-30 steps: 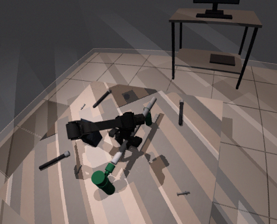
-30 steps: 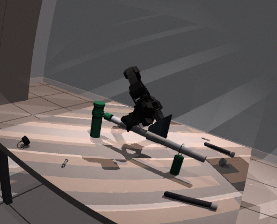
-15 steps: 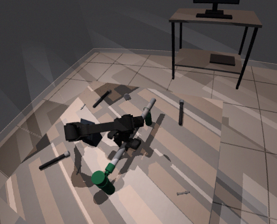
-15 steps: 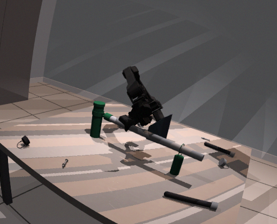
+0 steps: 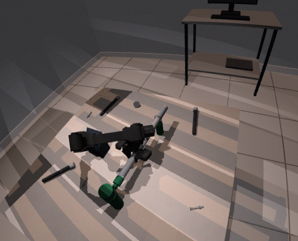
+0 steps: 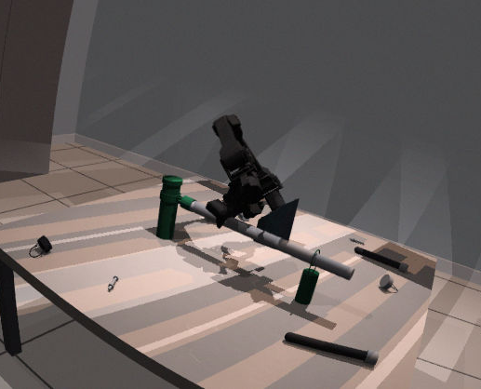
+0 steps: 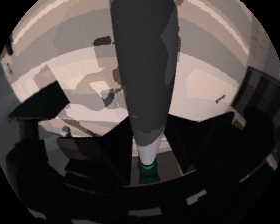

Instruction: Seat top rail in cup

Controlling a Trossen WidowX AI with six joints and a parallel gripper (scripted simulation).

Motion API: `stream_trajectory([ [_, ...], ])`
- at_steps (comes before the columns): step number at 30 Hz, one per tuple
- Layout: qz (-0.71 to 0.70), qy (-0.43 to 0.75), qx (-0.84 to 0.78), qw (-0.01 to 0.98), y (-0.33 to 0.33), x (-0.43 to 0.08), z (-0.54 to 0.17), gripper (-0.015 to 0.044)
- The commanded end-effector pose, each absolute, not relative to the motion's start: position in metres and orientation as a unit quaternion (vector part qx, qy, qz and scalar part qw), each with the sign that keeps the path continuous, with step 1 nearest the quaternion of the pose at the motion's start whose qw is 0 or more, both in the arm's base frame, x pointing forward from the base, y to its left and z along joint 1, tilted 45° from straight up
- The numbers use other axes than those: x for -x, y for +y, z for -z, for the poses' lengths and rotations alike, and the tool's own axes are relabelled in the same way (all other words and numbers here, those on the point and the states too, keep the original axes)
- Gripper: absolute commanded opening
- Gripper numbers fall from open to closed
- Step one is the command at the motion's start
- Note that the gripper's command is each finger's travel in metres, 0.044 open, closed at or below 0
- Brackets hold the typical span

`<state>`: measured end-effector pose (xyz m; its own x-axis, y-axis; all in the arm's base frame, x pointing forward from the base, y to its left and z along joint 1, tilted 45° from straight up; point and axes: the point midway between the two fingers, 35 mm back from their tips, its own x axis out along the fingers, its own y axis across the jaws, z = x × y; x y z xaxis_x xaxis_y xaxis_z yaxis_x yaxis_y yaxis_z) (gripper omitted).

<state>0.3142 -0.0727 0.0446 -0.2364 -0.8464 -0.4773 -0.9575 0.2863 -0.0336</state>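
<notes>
Claw point(image 5: 135, 154) point(image 6: 234, 215) point(image 7: 144, 116) closed on rail point(image 5: 128, 166) point(image 6: 302, 252) point(image 7: 145, 65); its cut end at the mouth of the rail-end cup point(image 5: 118, 180) point(image 6: 187, 201) point(image 7: 149, 172), beside the big post point(image 5: 116, 200) point(image 6: 167, 219). Seating depth unclear. Push straight along the rail's axis, level with the cup, until it stops; avoid dragging the band point(image 5: 112, 196) point(image 6: 168, 197) down the post.

- I read the scene as dim overall, with dark grey walls.
- On the tabletop point(image 5: 207, 179) point(image 6: 144, 298), I see bright bands alternating with grey shadow; I cannot tell the light's source.
- Pale streaks cross the walls in my top and exterior views.
- My wrist view shows a circular image with black corners and curved bands; its lower part is nearly black.
</notes>
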Motion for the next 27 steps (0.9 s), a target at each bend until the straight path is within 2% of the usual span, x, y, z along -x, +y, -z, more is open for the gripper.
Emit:
stream_trajectory([
  [1, -0.134, 0.774, 0.583, 0.207, -0.0727, -0.3144, -0.0449, 0.0000],
  [27, -0.133, 0.774, 0.584, 0.203, -0.0738, -0.3154, -0.0485, 0.0000],
])
